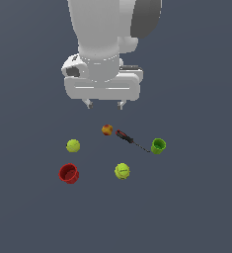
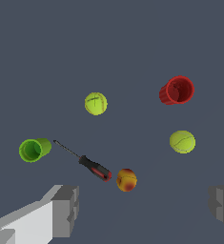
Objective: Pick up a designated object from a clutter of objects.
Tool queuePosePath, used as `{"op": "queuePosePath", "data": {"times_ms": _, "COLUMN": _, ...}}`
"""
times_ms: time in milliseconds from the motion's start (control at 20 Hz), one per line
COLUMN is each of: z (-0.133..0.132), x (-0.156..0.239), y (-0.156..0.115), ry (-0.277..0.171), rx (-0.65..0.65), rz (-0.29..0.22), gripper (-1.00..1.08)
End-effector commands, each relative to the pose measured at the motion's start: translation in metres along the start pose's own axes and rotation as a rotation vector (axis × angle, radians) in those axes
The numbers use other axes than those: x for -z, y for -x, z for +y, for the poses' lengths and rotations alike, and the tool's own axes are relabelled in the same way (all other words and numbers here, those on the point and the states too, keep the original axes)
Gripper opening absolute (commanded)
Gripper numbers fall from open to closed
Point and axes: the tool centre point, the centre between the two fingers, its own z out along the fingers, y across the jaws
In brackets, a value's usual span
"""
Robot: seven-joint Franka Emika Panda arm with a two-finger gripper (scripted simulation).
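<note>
The designated tennis ball (image 1: 73, 146), yellow-green with a faint seam, lies on the dark floor toward the exterior view's left; it also shows in the wrist view (image 2: 182, 142). My gripper (image 1: 105, 104) is open and empty, raised above the clutter, hovering near the red-yellow fruit-like ball (image 1: 107, 130) and apart from the designated ball. Its grey fingers (image 2: 66, 209) frame the wrist view, with the gripper (image 2: 144, 209) holding nothing. The yellower tennis ball (image 1: 122, 171) with clear seam marks lies nearer the front.
A red cup (image 1: 68, 173) stands upright in front of the designated ball. A green cup (image 1: 158, 146) lies at the exterior view's right. A black-and-red screwdriver (image 1: 128, 138) lies between the fruit-like ball and the green cup.
</note>
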Motion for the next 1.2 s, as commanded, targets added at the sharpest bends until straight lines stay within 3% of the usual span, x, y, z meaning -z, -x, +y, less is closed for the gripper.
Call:
{"op": "queuePosePath", "data": {"times_ms": 0, "z": 0.000, "x": 0.000, "y": 0.000, "ry": 0.000, "rx": 0.000, "rz": 0.000, "gripper": 1.00}}
{"op": "queuePosePath", "data": {"times_ms": 500, "z": -0.007, "x": -0.013, "y": 0.005, "ry": -0.014, "rx": 0.036, "rz": -0.043, "gripper": 1.00}}
{"op": "queuePosePath", "data": {"times_ms": 1150, "z": 0.005, "x": -0.027, "y": 0.000, "ry": -0.016, "rx": 0.078, "rz": -0.039, "gripper": 1.00}}
